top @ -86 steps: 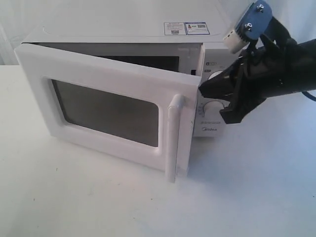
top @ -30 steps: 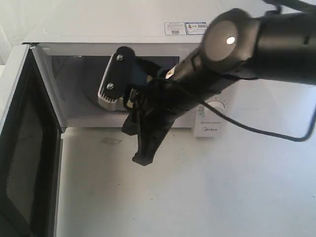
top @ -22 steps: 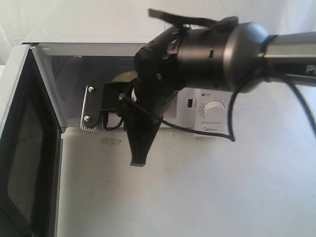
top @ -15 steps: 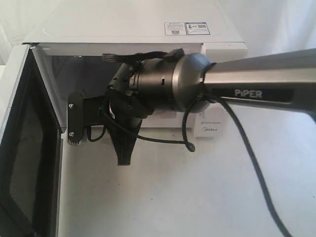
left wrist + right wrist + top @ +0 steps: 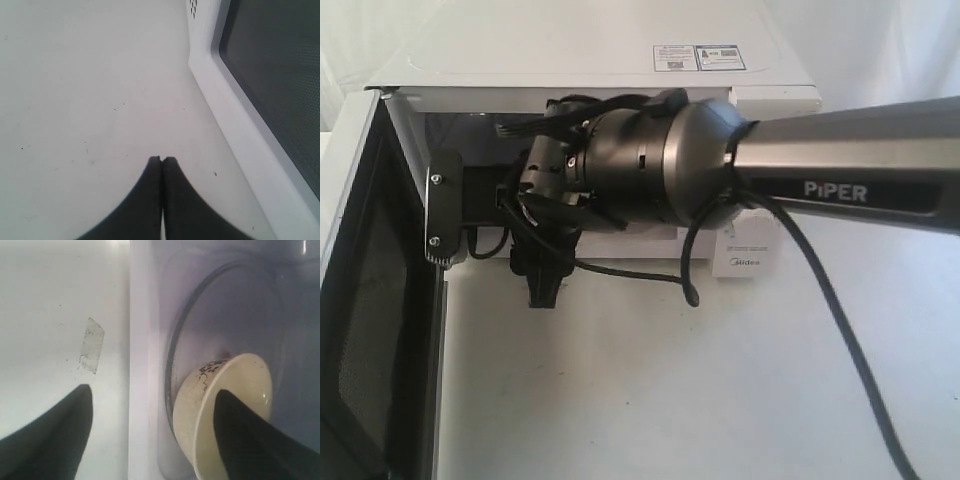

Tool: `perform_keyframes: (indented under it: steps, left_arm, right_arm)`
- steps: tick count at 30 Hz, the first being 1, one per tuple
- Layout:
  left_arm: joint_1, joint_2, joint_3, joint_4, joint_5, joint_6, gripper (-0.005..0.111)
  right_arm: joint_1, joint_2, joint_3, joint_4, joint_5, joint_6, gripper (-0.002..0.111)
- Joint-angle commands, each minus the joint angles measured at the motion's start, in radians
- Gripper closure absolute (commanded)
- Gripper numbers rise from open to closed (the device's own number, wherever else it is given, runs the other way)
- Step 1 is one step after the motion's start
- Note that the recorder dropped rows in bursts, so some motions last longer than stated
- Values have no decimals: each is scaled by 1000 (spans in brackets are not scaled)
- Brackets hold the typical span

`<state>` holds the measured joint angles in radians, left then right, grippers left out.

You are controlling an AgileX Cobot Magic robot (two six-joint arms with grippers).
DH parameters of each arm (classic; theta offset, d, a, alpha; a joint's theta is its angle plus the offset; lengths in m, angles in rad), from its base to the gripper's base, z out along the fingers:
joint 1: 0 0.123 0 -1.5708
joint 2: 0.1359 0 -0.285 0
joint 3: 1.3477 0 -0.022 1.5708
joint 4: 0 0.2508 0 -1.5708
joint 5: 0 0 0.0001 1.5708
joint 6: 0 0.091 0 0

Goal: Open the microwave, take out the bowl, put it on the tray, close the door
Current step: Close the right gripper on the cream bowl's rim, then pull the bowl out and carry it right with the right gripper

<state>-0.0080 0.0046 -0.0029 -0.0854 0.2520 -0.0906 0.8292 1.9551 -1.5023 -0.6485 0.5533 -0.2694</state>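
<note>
Scene: a white microwave (image 5: 590,60) stands at the far side of a white tabletop (image 5: 720,400).
Door: the door (image 5: 380,330) is swung wide open to the left, its dark window edge-on to the near side.
Right arm: the dark right arm (image 5: 840,170) reaches across from the right, its wrist in front of the open cavity and hiding most of the inside in the exterior view.
Right jaws: spread wide; one finger (image 5: 55,435) hangs over the tabletop outside the cavity, the other (image 5: 250,440) sits over the bowl's opening. Whether it touches the bowl cannot be told.
Bowl: the cream bowl (image 5: 240,382) is inside the microwave, on the glass turntable (image 5: 200,315) near the front lip, with dark marks on its outer wall.
Left jaws: pressed together with nothing between them, fingers (image 5: 145,205) high over the tabletop just beside the open door.
Tape: a scrap of clear tape (image 5: 91,345) lies on the tabletop in front of the cavity.
Tray: not visible in any view.
Step in hand: the door looks done; this appears to be the reach for the bowl.
Next move: likely the spread jaws must settle across the bowl's near wall, pinch it, then draw it out without scraping the lip.
</note>
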Motion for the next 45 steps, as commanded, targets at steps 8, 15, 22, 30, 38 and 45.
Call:
perform_keyframes:
  steps: [8, 15, 22, 30, 38, 45]
  left_arm:
    - [-4, -5, 3, -8, 3, 1, 107]
    - [-4, -5, 3, -8, 3, 1, 107]
    - [-4, -5, 3, -8, 3, 1, 107]
    - [-4, -5, 3, -8, 3, 1, 107]
    - [-4, -5, 3, -8, 3, 1, 107]
    - [-4, -5, 3, -8, 3, 1, 107]
  right_arm:
    - [-86, 51, -2, -120, -46, 153, 45]
    - [-133, 62, -2, -123, -141, 155, 45]
    - [-155, 81, -2, -110, -145, 155, 50]
    - [-153, 124, -2, -108, -118, 204, 85]
    - [-57, 16, -2, -101, 34, 224, 108]
    - [49, -98, 41, 226, 252, 222, 108]
